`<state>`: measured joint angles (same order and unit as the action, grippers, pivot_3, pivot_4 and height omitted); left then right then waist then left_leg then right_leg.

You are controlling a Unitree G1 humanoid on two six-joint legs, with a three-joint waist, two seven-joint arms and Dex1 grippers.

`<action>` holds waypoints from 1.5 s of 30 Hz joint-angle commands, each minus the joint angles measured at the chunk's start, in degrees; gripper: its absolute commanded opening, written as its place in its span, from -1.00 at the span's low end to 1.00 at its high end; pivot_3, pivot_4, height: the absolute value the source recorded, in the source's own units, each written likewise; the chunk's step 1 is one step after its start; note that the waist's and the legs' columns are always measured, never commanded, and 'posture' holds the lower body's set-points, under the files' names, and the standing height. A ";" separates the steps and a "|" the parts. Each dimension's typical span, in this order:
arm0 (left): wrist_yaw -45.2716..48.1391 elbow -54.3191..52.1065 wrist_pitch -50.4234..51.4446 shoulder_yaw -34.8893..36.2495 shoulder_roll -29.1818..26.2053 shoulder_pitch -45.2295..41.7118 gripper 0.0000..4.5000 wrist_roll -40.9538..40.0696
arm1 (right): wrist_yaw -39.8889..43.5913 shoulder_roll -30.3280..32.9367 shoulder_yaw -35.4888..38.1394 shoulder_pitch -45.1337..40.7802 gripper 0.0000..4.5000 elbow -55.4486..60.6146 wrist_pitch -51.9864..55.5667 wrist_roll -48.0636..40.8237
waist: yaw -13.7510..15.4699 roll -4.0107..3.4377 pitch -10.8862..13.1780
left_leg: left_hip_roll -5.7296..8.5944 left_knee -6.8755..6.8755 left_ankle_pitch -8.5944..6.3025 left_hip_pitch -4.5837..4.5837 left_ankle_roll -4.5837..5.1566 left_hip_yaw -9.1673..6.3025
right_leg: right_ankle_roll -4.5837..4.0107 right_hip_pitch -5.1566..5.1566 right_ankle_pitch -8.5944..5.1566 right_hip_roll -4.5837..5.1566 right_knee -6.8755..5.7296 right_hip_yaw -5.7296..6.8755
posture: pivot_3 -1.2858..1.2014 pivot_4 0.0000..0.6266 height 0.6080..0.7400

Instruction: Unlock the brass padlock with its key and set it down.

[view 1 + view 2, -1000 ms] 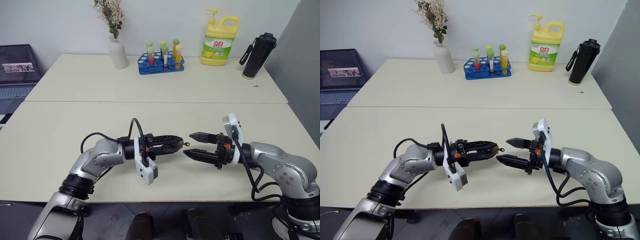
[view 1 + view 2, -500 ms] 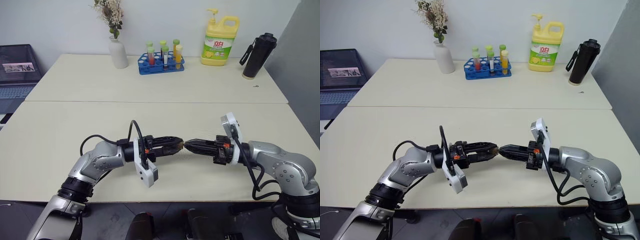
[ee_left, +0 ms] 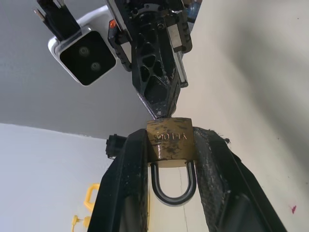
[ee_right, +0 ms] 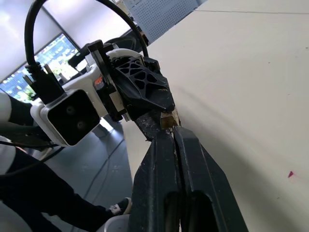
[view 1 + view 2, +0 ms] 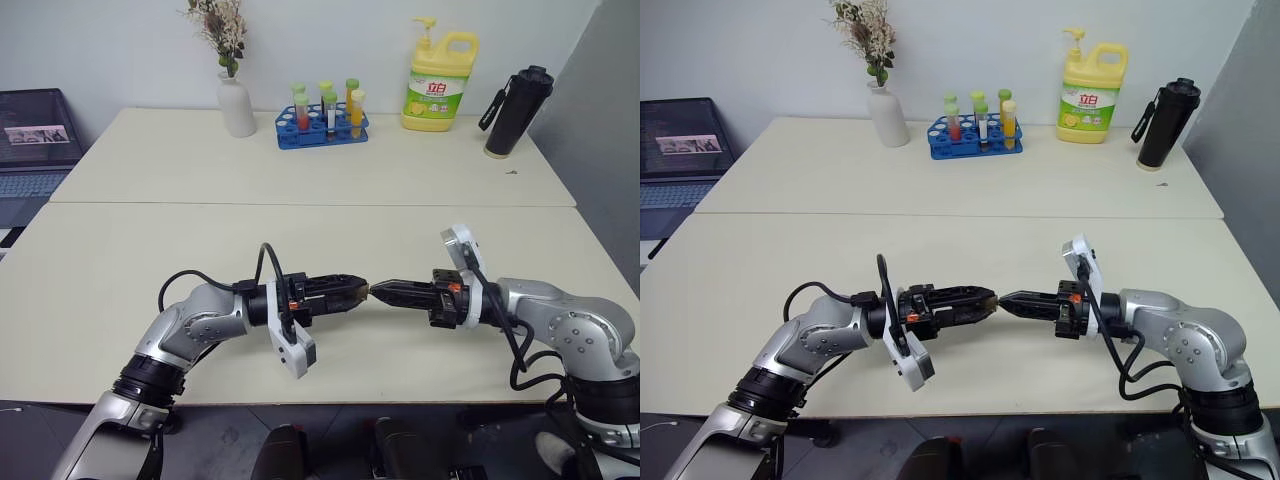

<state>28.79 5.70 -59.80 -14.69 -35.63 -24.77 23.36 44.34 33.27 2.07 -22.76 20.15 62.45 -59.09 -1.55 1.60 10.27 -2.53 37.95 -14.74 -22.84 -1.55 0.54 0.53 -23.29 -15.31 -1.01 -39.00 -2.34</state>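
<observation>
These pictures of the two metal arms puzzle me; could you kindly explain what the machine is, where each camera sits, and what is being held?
It is a humanoid robot with two arms, each ending in two black fingers. Two pictures come from cameras on its head, looking down over a cream table; two come from cameras on its wrists. The left gripper holds a brass padlock between its fingers. The right gripper is shut, its tip against the padlock's body; the key itself is too small to make out. A test-tube rack, vase, soap bottle and black flask stand behind.

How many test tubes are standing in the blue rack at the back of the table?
6 visible in the blue rack: green-capped; teal; yellow. Others may hide behind.
</observation>
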 commanded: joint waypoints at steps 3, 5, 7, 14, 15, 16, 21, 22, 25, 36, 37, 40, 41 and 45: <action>-2.27 0.43 -2.90 0.53 -1.10 -0.68 -0.57 1.73 | -4.41 -1.42 3.35 -4.49 -1.00 -5.59 11.47 -13.34 | -0.01 0.00 0.00 | -0.01 0.00 0.00 0.00 0.00 0.01 | -0.03 0.00 0.02 0.01 0.00 0.00 | 0.03 -0.52 1.00; -2.96 1.17 -3.86 0.60 -1.48 -0.83 -0.57 2.56 | -7.17 -1.99 3.78 -5.66 -1.00 -7.98 15.20 -17.05 | 0.00 0.00 0.00 | -0.02 -0.01 0.00 -0.01 0.00 0.01 | -0.07 0.00 0.04 0.01 0.00 0.00 | 0.03 -0.52 1.00; -3.47 1.53 -4.68 0.63 -1.84 -0.92 -0.57 3.31 | -9.77 -2.40 3.99 -7.00 -1.00 -10.37 18.11 -19.63 | -0.01 0.00 0.00 | -0.02 -0.01 0.00 -0.01 0.00 0.03 | -0.07 0.00 0.04 0.02 0.00 -0.01 | 0.03 -0.52 1.00; -5.54 0.73 -4.48 1.40 -2.22 -0.58 -0.57 6.09 | -15.85 -2.79 4.10 -9.77 -1.00 -14.54 22.88 -24.32 | -0.04 0.00 0.00 | -0.01 -0.01 0.00 -0.04 0.01 0.01 | -0.03 0.00 0.02 0.04 0.01 0.00 | 0.03 -0.52 1.00; -5.84 0.65 -4.20 1.48 -2.19 -0.45 -0.57 6.22 | -15.96 -2.83 4.10 -9.77 -1.00 -14.07 22.66 -24.51 | -0.05 0.00 0.00 | -0.01 -0.01 0.00 -0.04 0.01 0.01 | -0.02 -0.01 0.02 0.04 0.01 -0.01 | 0.03 -0.52 1.00; -6.06 0.59 -4.04 1.51 -2.18 -0.35 -0.57 6.28 | -16.06 -2.85 4.12 -9.74 -1.00 -13.74 22.50 -24.72 | -0.05 0.00 0.00 | -0.01 -0.01 0.00 -0.04 0.01 0.02 | -0.01 -0.01 0.01 0.04 0.01 0.00 | 0.03 -0.52 1.00; -6.59 0.18 -3.46 0.97 -2.49 0.22 -0.57 6.42 | -13.90 -2.37 2.96 -8.78 -0.92 -8.80 18.19 -19.75 | -0.06 0.00 0.00 | -0.02 -0.01 0.00 -0.05 0.01 0.00 | 0.00 -0.03 0.00 0.03 0.01 -0.01 | 0.03 -0.52 1.00; -6.65 0.04 -3.38 0.86 -2.52 0.37 -0.57 6.40 | -12.95 -1.97 2.52 -8.12 -0.83 -7.31 16.73 -17.91 | -0.07 -0.01 0.00 | -0.02 -0.01 0.00 -0.05 0.01 -0.01 | 0.00 -0.03 0.00 0.03 0.01 -0.01 | 0.03 -0.52 1.00; -6.66 -0.02 -2.80 0.57 -2.63 0.64 -0.57 5.98 | -9.52 -0.72 1.94 -6.43 -0.40 -3.66 11.79 -13.14 | -0.08 -0.01 0.00 | -0.02 -0.03 0.00 -0.06 0.01 -0.04 | 0.01 -0.05 0.00 0.03 0.02 0.01 | 0.03 -0.52 1.00; -6.74 0.06 -1.91 -0.11 -2.08 0.00 -0.57 5.66 | 2.73 4.46 -6.50 -0.20 0.58 4.78 -7.22 6.11 | -0.27 -0.01 0.00 | -0.08 -0.04 0.00 -0.04 0.01 -0.02 | 0.01 -0.07 0.00 0.01 0.00 0.02 | 0.03 -0.52 1.00; -6.82 0.19 -1.87 -0.11 -1.99 -0.18 -0.57 5.79 | 1.79 2.99 -6.93 0.15 0.58 4.96 -7.52 6.51 | -0.28 -0.01 0.00 | -0.07 -0.04 0.00 -0.03 0.01 -0.01 | 0.01 -0.07 0.00 0.01 -0.01 0.01 | 0.03 -0.52 1.00; -6.94 0.36 -1.72 -0.08 -1.82 -0.41 -0.57 5.78 | -1.73 -1.28 -6.99 0.37 0.58 4.29 -7.74 7.21 | -0.16 -0.01 0.00 | -0.07 -0.02 0.00 -0.03 0.01 -0.01 | 0.01 -0.06 0.00 0.01 -0.02 0.03 | 0.03 -0.52 1.00; -6.95 0.31 -1.70 -0.09 -1.79 -0.41 -0.57 5.84 | -2.42 -2.11 -6.64 0.31 0.58 4.01 -7.45 7.00 | -0.13 -0.01 0.00 | -0.05 -0.02 0.00 -0.04 0.01 -0.01 | 0.01 -0.06 0.00 0.01 -0.01 0.03 | 0.03 -0.52 1.00; -6.96 0.12 -1.40 -0.09 -1.68 -0.24 -0.57 5.81 | -3.53 -3.53 -6.17 0.39 0.58 3.53 -6.73 6.60 | -0.11 -0.01 0.00 | 0.00 -0.02 0.00 -0.05 0.01 0.01 | 0.01 -0.06 0.00 0.05 0.01 0.00 | 0.03 -0.52 1.00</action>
<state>22.70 7.07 -61.40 -14.85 -37.77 -24.34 29.77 41.16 30.23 -5.61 -22.35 22.67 55.69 -51.67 -1.66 1.59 10.27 -2.53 37.93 -14.74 -22.89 -1.54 0.54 0.55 -23.36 -15.31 -0.95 -38.99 -2.34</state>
